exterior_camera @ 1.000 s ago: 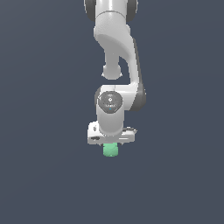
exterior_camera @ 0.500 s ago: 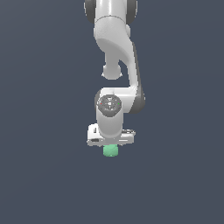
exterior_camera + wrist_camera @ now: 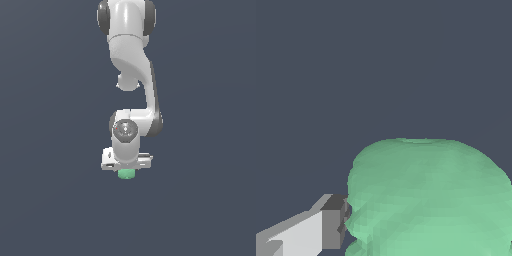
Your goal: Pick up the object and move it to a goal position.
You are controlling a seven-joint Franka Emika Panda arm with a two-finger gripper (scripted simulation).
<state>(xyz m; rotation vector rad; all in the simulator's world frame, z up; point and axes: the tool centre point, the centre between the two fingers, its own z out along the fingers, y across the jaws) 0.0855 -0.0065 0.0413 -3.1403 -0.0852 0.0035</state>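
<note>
While the claw grips the mint-green lump, one finger touching it, the hand sits slightly lower than before.

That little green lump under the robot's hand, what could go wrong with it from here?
Two risks, both guesses. The green lump is far narrower than the hand, and only one finger shows pressed to its side in the wrist view; on such a rounded, faceted shape the grip could slip or twist it. Also, the lump hides the lower right of the wrist view, so the space beneath it is hard to check.
</note>
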